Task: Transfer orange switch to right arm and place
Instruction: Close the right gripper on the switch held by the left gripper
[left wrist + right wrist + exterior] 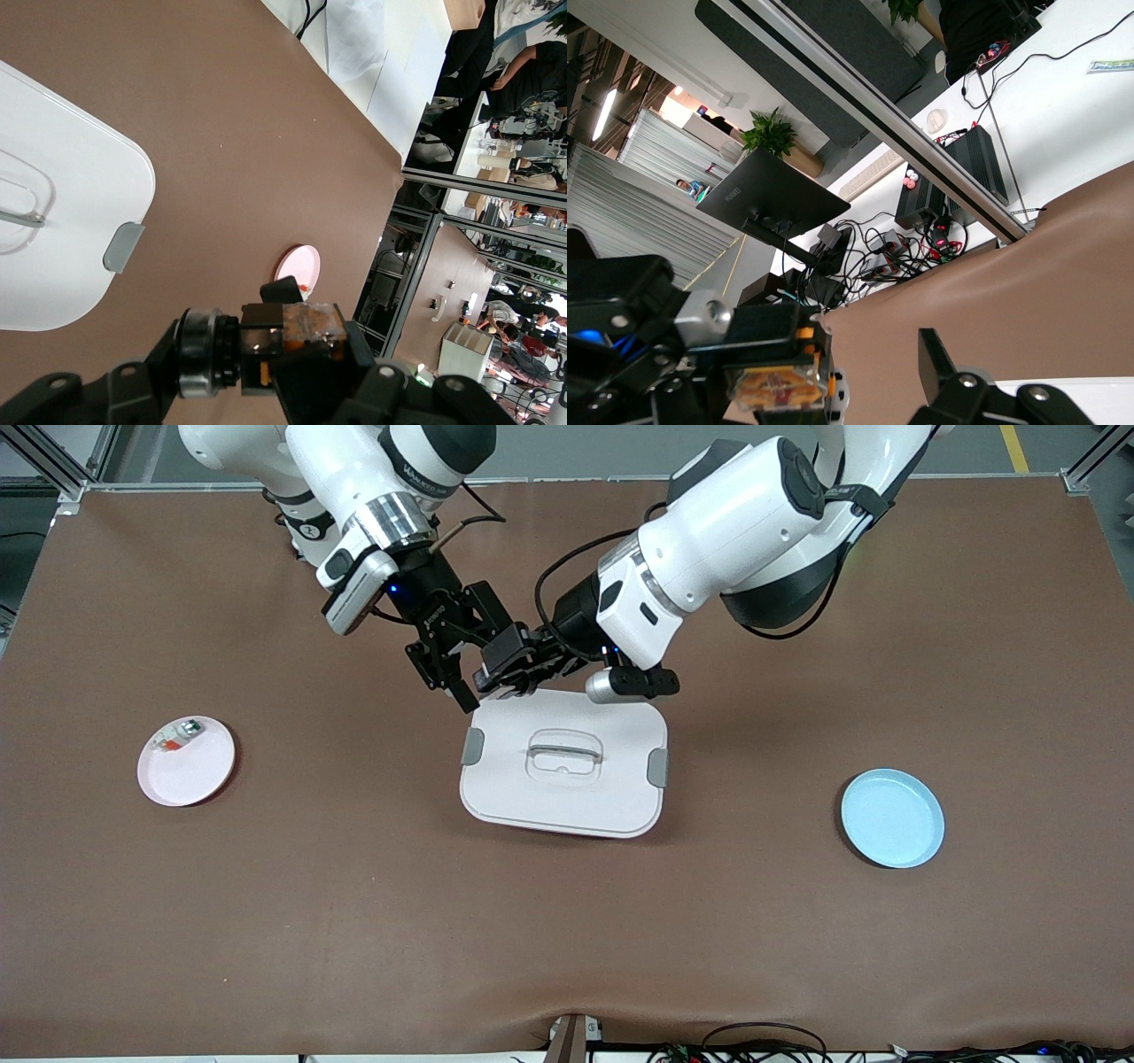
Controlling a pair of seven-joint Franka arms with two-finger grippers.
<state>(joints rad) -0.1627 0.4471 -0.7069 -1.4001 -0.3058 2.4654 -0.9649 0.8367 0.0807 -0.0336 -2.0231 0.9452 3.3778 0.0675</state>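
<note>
The orange switch is clamped between the fingers of the left tool, above the edge of the white lidded container that lies nearest the robot bases. The right tool is released: its fingers are spread, one on each side of the switch, and appear not to have closed on it. Judged from this, pickup is complete and the handover is in progress; closing the right tool, releasing the left tool and placing the switch remain. The brown surface carries, in descending size, the white lidded container at the centre, the blue plate toward the left arm's end, and the pink plate toward the right arm's end, which already holds a small silvery-white piece. The placement target is not evident. The room shows aluminium framing, cables, monitors and potted plants.
</note>
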